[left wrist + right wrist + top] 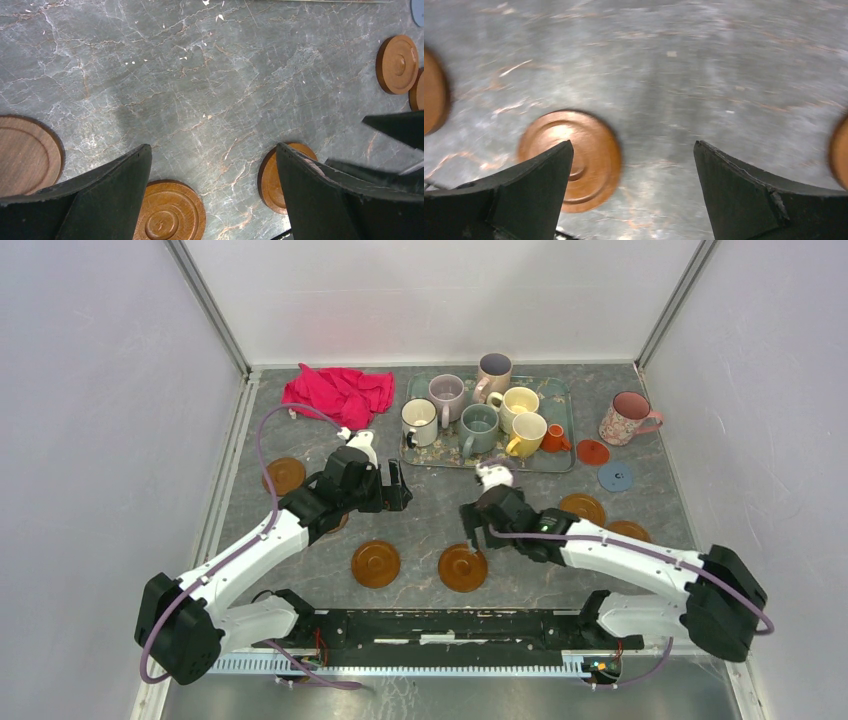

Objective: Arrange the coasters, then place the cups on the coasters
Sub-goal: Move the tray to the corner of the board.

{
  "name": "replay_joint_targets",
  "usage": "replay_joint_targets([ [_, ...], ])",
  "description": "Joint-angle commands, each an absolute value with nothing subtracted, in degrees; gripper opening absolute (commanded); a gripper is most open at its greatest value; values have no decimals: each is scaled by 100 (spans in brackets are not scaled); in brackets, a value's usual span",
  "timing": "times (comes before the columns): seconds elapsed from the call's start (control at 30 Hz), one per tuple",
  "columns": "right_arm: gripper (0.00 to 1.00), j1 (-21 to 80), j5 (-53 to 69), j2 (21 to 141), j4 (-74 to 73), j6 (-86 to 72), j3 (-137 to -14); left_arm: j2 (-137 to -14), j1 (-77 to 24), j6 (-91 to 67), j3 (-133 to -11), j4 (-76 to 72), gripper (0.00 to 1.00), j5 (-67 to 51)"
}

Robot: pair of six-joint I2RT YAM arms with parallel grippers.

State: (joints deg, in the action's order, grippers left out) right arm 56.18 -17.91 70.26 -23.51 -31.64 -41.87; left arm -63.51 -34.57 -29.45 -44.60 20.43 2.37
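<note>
Grey marbled tabletop (430, 525), white walls all round, and both arms reach out over the middle. The left gripper (396, 487) hangs with its jaws spread wide and nothing between them. The right gripper (473, 528) is the same, wide apart and empty, close to the amber coasters (462, 567) lying loose towards the front. The red coaster (593, 452) and blue coaster (615, 476) sit off the right end of the teal tray (556, 398). The cups (479, 428) are crowded on that tray, and the pink floral mug (627, 418) stands alone to the right. No cup is on a coaster yet.

The worry, I'd say, is those glossy flat discs: fingers could skid off a rim and shove one away. The two grippers are near each other too, so reaching for the same coaster risks a clash.
</note>
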Motion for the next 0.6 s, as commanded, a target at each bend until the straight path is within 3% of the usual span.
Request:
replay_joint_targets([
  [0.0, 98, 4900, -2296, 6507, -2559, -3048, -3851, -6229, -3436, -2641, -4491, 1837, 100, 82],
  [0.37, 98, 3095, -2432, 6104, -2240, -2726, -3529, -6177, -3430, -2643, -4483, 1817, 100, 26],
  [0.57, 98, 2177, -1794, 6160, -1750, -2576, -3325, -6279, -3429, -2780, -4435, 1686, 100, -346],
])
